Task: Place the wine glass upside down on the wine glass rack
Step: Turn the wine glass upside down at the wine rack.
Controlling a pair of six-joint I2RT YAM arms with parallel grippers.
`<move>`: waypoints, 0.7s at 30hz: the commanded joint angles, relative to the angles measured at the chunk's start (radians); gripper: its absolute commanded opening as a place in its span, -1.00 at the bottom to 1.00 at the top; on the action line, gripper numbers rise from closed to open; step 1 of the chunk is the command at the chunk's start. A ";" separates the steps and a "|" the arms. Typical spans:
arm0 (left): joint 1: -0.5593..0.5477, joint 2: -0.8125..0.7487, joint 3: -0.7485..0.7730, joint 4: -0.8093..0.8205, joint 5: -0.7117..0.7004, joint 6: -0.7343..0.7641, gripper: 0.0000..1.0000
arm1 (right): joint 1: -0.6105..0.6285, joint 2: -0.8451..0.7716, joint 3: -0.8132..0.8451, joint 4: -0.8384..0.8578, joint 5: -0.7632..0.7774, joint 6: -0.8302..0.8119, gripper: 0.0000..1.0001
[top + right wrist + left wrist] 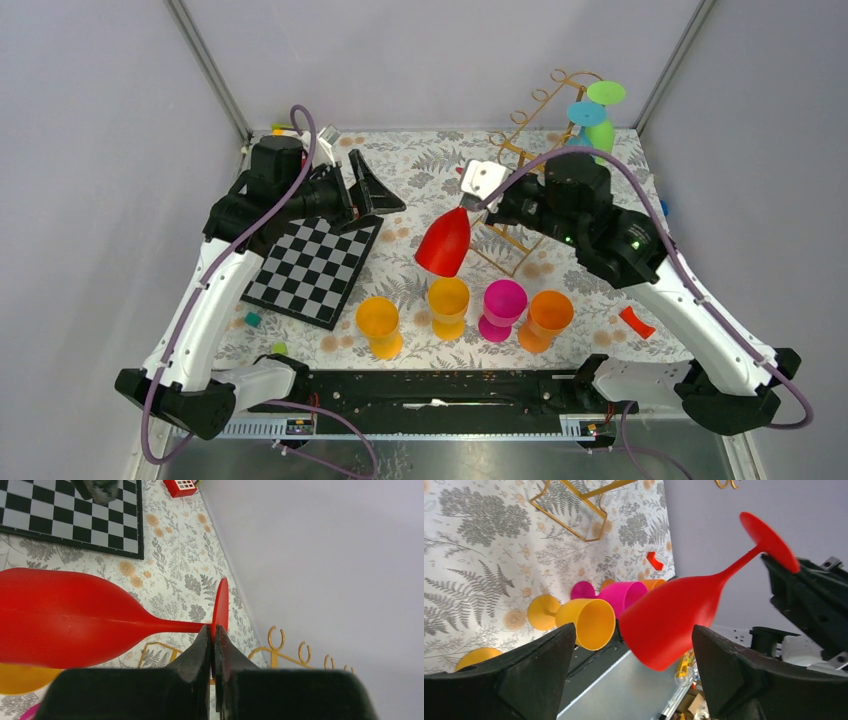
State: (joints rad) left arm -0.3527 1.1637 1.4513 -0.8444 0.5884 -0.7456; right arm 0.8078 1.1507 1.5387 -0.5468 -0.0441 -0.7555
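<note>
Near the rack (516, 120), the right end effector (466, 204) pinches the tilted wine glass (444, 245) by its foot. The left end effector (380, 207) is spread, and hanging is not yet done.

In the right gripper (468, 203), pinched by the foot: wine glass (443, 245), bowl slanting down and to its left. Just behind and right of that gripper: wine glass rack (519, 118). Before it, on the table (430, 160): row of four cups (448, 300). Well to its left: chessboard (315, 268), with the left gripper (365, 190) at the far edge.

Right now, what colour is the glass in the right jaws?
The wine glass is red; right wrist view.
</note>
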 commanded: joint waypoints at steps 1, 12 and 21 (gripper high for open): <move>0.007 -0.055 -0.012 0.143 0.068 -0.101 0.83 | 0.083 0.016 0.016 0.077 0.124 -0.119 -1.00; 0.020 -0.061 -0.056 0.245 0.131 -0.224 0.68 | 0.312 0.018 -0.165 0.289 0.402 -0.318 -1.00; 0.020 -0.056 -0.114 0.290 0.202 -0.277 0.52 | 0.435 0.038 -0.272 0.473 0.528 -0.399 -1.00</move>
State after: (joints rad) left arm -0.3386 1.1137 1.3594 -0.6285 0.7288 -0.9855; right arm 1.1988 1.1816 1.2808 -0.2344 0.3904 -1.0962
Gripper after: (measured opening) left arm 0.770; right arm 0.024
